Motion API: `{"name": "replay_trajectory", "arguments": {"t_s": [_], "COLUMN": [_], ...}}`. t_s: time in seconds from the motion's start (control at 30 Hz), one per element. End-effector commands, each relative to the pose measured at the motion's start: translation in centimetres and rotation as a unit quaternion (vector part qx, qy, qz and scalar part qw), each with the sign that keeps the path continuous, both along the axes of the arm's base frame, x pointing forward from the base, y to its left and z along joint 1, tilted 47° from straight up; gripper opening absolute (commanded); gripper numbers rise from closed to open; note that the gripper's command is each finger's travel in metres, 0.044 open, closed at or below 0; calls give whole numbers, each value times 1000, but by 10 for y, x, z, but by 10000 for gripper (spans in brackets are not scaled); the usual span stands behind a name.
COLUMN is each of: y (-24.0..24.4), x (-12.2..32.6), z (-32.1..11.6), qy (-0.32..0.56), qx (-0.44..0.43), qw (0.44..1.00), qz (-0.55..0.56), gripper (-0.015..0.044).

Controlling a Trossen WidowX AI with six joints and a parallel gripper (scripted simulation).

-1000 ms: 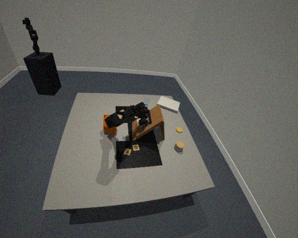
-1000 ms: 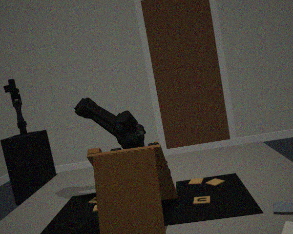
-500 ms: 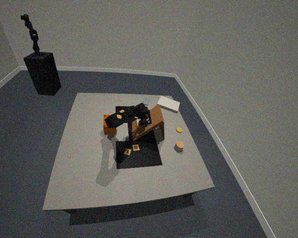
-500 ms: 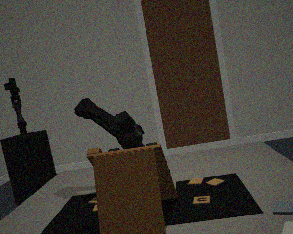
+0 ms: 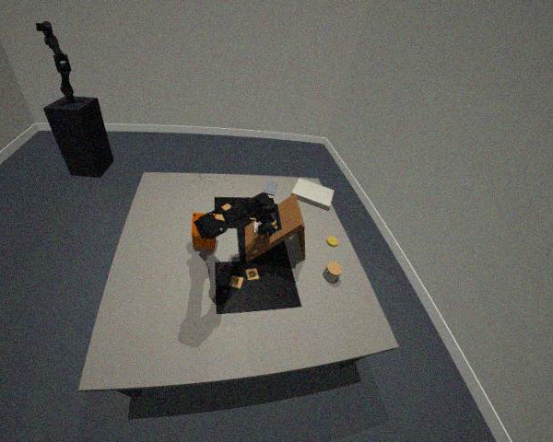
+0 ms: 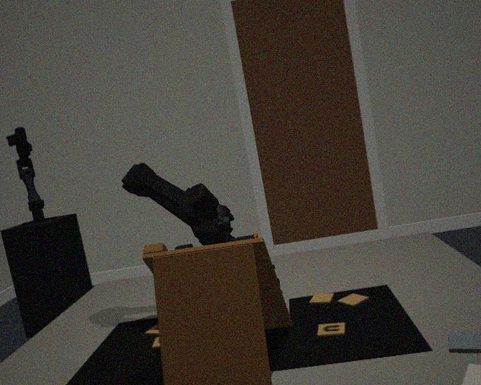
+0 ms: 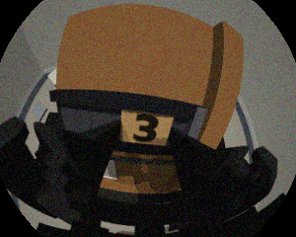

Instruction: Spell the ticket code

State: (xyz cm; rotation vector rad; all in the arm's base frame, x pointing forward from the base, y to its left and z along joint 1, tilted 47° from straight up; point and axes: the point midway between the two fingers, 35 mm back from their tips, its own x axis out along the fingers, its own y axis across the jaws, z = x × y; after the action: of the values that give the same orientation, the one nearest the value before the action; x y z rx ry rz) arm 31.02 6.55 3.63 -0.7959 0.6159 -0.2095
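Observation:
My gripper [image 7: 146, 126] is shut on the tile marked 3 [image 7: 146, 127], which reads upright in the wrist view. It holds the tile at the sloped wooden board [image 5: 291, 211] [image 6: 209, 306] [image 7: 138, 54], just below a dark strip [image 7: 89, 99] across the board. How far the tile sits in the rail is hidden by the fingers. A small pale patch [image 7: 110, 169], possibly the ticket, shows below the tile; no code is legible. Loose tiles [image 5: 237, 282] [image 5: 252, 273] [image 5: 226, 206] lie around the board; one tile with a U-like mark [image 6: 331, 329] lies to the right of it in the exterior view.
A black mat [image 5: 263, 296] [image 6: 381, 331] lies under the board. An orange block [image 5: 204, 242] stands beside the arm. A white box [image 5: 313, 192], a blue-grey item [image 5: 270, 187], a yellow disc [image 5: 332, 240] and a tan-topped round item [image 5: 334, 269] are on the counter [image 5: 158, 285].

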Motion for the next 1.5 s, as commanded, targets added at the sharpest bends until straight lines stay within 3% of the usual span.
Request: {"name": "replay_trajectory", "arguments": {"t_s": [0.0, 0.77, 1.13, 1.47], "y": [-1, -9, -7, -1], "x": [-1, 0, -2, -13], "z": [1, 9, 11, 17], "qy": [2, 2, 2, 2], "qx": [-1, -2, -1, -1], "qw": [1000, 1000, 1000, 1000], "qz": [2, 2, 2, 2], "gripper": [0, 0, 289, 295]}}
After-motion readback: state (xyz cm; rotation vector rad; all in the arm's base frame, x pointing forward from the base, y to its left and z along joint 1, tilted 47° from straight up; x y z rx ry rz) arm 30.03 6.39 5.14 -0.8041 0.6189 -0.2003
